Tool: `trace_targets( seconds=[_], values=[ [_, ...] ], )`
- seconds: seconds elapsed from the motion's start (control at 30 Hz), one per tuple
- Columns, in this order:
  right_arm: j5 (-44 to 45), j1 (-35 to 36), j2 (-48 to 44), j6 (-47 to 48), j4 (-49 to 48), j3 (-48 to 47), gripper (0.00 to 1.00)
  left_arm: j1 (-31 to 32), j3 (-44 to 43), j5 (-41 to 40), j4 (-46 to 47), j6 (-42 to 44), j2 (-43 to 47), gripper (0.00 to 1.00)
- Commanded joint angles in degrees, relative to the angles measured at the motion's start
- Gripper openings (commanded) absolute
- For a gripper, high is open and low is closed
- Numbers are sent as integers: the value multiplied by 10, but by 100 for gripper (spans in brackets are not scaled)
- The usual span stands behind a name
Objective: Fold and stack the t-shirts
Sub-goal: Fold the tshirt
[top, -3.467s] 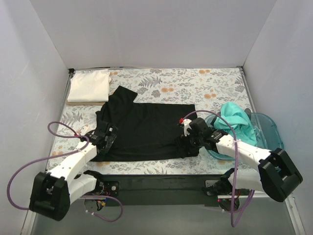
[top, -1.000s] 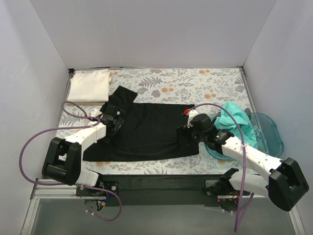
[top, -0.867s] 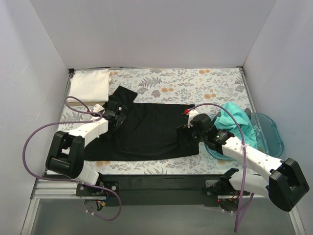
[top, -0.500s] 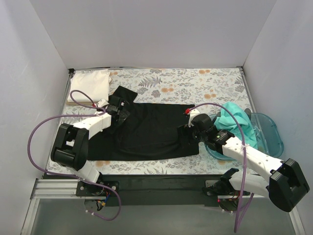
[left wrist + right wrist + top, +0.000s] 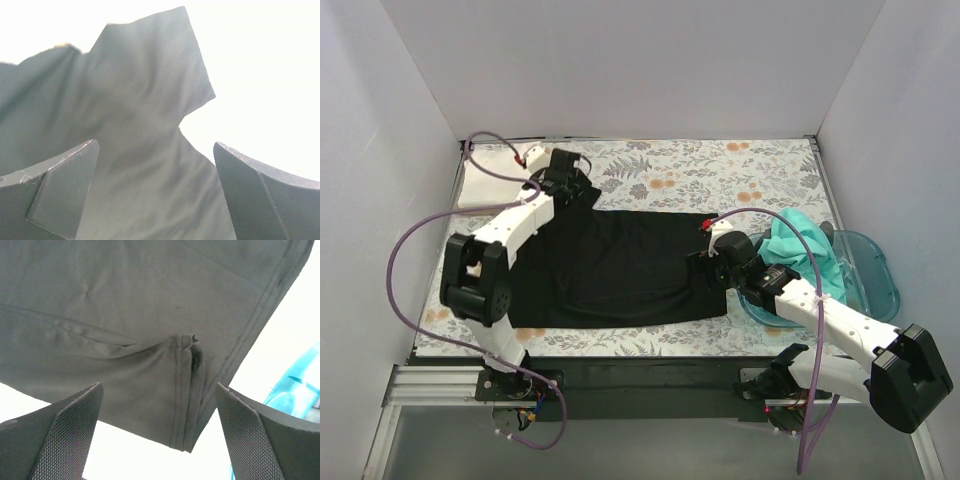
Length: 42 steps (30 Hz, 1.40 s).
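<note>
The black t-shirt [image 5: 620, 265] lies spread flat in the middle of the floral cover. My left gripper [image 5: 575, 186] is open and empty over the shirt's far-left sleeve, which fills the left wrist view [image 5: 135, 115] between its fingers [image 5: 65, 185]. My right gripper [image 5: 702, 272] is open and empty just above the shirt's right hem, where a folded corner [image 5: 185, 390] shows. The white t-shirt [image 5: 480, 190] lies folded at the far left corner, partly behind my left arm. The teal t-shirt [image 5: 802, 245] is bunched in the bin.
The translucent blue bin [image 5: 875, 265] stands at the right edge, its rim also in the right wrist view [image 5: 295, 385]. The floral cover [image 5: 720, 175] is bordered by white walls on three sides. My left arm's purple cable loops over the left side.
My left arm has swung from the shirt's near-left edge up to the far-left sleeve. My right gripper shifted slightly away from me along the right hem. The shirt's left side is smoother.
</note>
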State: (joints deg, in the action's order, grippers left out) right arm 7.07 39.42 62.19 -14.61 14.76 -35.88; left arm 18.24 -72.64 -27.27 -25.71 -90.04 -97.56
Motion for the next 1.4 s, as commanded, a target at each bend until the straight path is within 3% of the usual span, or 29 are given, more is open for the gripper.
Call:
trace_targets(
  seconds=[0.0, 0.07, 0.23, 0.37, 0.6, 0.9, 1.0, 1.17, 1.23, 1.27, 1.33, 1.37],
  values=[
    [26, -3, -3, 10, -2, -25, 98, -1, -108, -86, -18, 64, -76, 98],
    [39, -4, 0, 10, -1, -23, 98, -8, -162, -98, -33, 78, -150, 98],
    [39, -7, 9, 10, -1, -17, 98, -41, -393, -75, -78, 111, -333, 96],
    [30, -9, 21, 13, -1, -19, 98, -55, -514, -74, -92, 139, -415, 92],
    [26, -11, 46, 16, -1, -26, 98, -58, -536, -50, -17, 191, -455, 83],
    [23, -13, 51, 13, -1, -28, 98, -58, -555, -46, -20, 215, -495, 69],
    [25, -12, 46, 11, -2, -27, 98, -58, -546, -46, -33, 211, -498, 61],
    [28, -13, 42, 11, -1, -27, 98, -58, -531, -34, -49, 207, -497, 36],
    [26, -13, 37, 11, -2, -27, 98, -58, -529, -25, -64, 206, -497, 26],
    [28, -13, 36, 12, -1, -26, 98, -58, -525, -22, -69, 206, -493, 14],
    [31, -12, 28, 11, -2, -25, 98, -58, -506, -17, -77, 207, -485, 2],
    [32, -12, 27, 11, -1, -25, 98, -58, -503, -17, -77, 207, -480, 0]
  ],
)
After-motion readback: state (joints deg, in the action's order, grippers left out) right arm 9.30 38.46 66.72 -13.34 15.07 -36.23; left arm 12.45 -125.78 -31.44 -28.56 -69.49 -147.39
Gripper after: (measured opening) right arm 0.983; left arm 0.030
